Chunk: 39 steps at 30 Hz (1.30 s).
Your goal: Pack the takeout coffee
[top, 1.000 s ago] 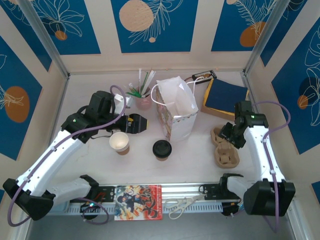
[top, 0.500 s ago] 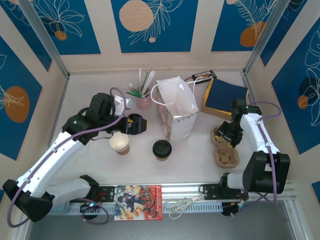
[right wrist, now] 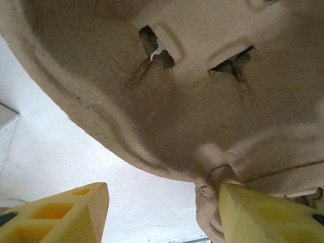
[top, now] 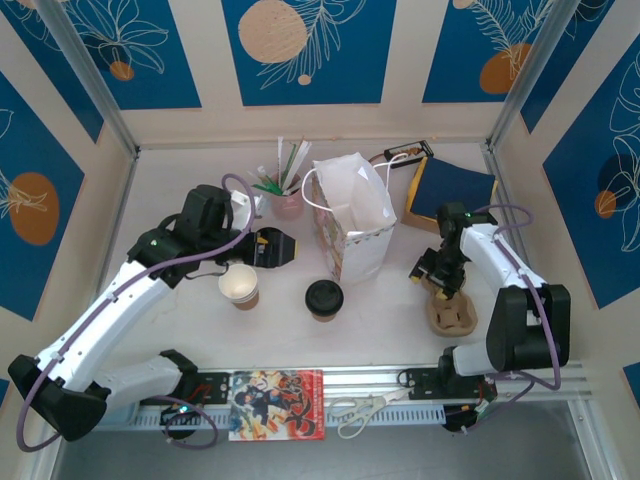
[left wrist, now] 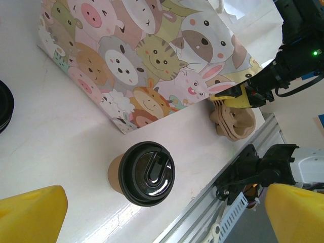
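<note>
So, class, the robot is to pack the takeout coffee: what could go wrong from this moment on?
1. The open paper cups have no lids; the open left hand could tip them when coming down.
2. The right hand sits at the pulp cup carrier's thin edge, which may tear or slip in a grip.
3. The paper bag stands tall between both arms, with the lidded cup at its foot; a sweep might topple either.

One stack of open paper cups (top: pixel 239 284), one lidded cup (top: pixel 324 297), one straw cup (top: pixel 288 204) and one bag (top: pixel 355 215) are standing on the bench (top: pixel 390 315).
</note>
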Motion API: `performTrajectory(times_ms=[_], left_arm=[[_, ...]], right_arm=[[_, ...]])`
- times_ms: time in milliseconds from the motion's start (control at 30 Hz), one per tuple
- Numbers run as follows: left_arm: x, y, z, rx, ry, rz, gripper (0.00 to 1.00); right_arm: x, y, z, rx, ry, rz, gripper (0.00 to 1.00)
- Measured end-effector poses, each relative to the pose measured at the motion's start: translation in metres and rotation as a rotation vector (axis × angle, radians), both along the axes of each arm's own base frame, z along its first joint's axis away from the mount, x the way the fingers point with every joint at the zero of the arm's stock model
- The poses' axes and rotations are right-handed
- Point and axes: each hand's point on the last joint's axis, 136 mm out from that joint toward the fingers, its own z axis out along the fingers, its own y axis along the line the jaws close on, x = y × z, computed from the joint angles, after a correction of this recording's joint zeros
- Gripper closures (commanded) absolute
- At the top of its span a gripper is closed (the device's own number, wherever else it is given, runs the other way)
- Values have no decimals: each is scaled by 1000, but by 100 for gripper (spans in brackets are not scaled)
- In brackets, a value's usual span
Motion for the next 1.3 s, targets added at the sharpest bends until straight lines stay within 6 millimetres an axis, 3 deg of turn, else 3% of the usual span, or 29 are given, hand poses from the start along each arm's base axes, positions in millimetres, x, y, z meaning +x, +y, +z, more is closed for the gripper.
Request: performTrajectory(times_ms=[133,333,600,733,967,1300], left_arm=[[0,0,0,1,0,1,0],[2,0,-3,9,4,6,0],[3,0,-4,12,5,9,0],[4,0,-3,10,1,9,0],[6,-2,0,0,-14,9,0],[7,-2,0,0,-15,9,0]], right_arm=[[8,8,1,12,-11,14,40],[38,18,6,35,-55,23,41],[68,18,31,31,-139,48,41],[63,10,36,4,-144,94,48],[48,-21,34,-56,-107,107,48],[33,-26,24,-69,-27,132,48]])
